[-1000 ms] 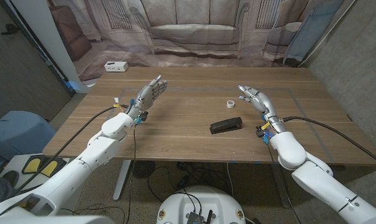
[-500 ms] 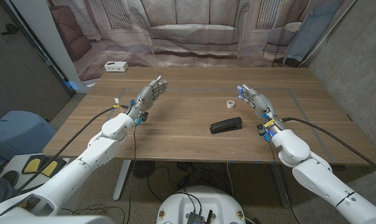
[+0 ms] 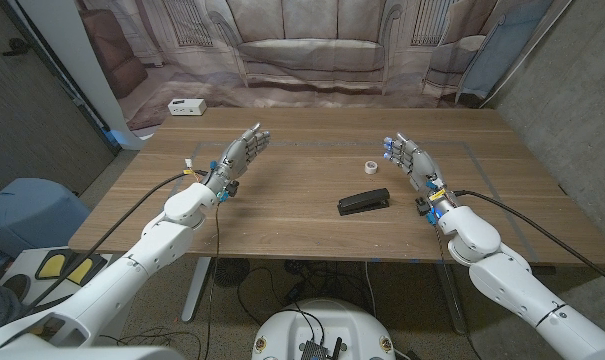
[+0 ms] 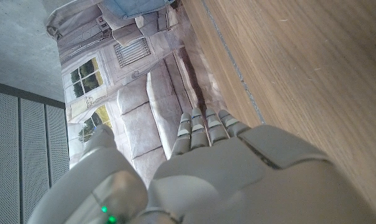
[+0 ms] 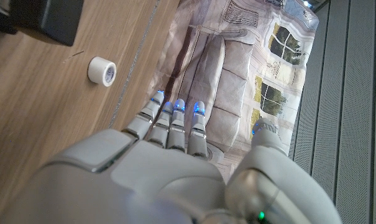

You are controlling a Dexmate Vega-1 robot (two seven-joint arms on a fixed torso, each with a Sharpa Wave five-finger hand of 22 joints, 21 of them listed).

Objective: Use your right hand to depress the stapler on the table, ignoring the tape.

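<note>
Stapler: black, long and low, lying flat on the wooden table, roughly centre-right. Its long axis runs left-right with the right end angled slightly toward the far side. One dark corner of it shows in the right wrist view. Nothing touches it.

Tape: small white roll, far side of the stapler, apart from it. In the right wrist view it lies on its side, hollow core visible.

Right hand: raised above the table, to the right of the stapler and tape, well apart from the stapler. Fingers extended and close side by side, thumb set off from them, holding nothing. Blue lights at the fingertips.

Left hand: raised over the left half of the table, fingers straight and together, thumb apart, holding nothing. Left wrist view shows the same, with bare wood beside it.

Room: bare wood between the right hand and the stapler. Open strip of table on the near side of the stapler up to the near edge. Wide bare stretch between stapler and left hand. Right table edge lies well beyond the right hand.

White box near the far left corner. Printed backdrop hangs behind the far edge
</note>
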